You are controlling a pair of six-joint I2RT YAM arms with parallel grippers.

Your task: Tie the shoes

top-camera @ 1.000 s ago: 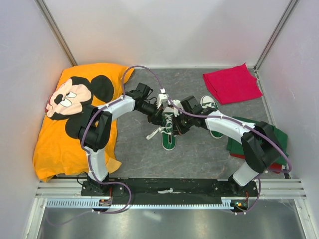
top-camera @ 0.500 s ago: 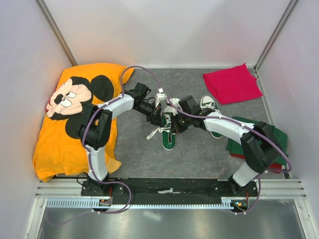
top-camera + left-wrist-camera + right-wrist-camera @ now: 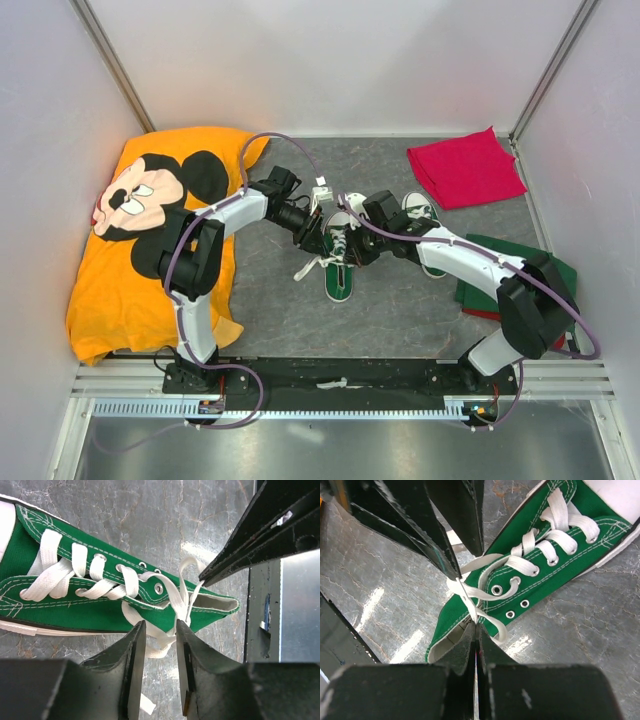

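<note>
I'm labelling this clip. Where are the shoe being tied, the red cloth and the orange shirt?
shoe being tied (image 3: pixel 100 615): left wrist view, green canvas side below the eyelets.
red cloth (image 3: pixel 466 167): top external view, middle of the fold.
orange shirt (image 3: pixel 110 290): top external view, plain orange area on its near part.

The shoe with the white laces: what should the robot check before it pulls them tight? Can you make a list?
1. Right pincer pinching the lace: ok, its fingers are closed on a strand.
2. Left pincer gripping a lace: not ok, there is a gap between its fingers and the strand sits loosely between them.
3. Knot formed: not ok, the strands only cross above the shoe.
4. Shoe flat on the table: ok.
5. The two pincers apart from each other: cannot tell, they are very close.
6. Second shoe tied: cannot tell, the arm hides it.
</note>
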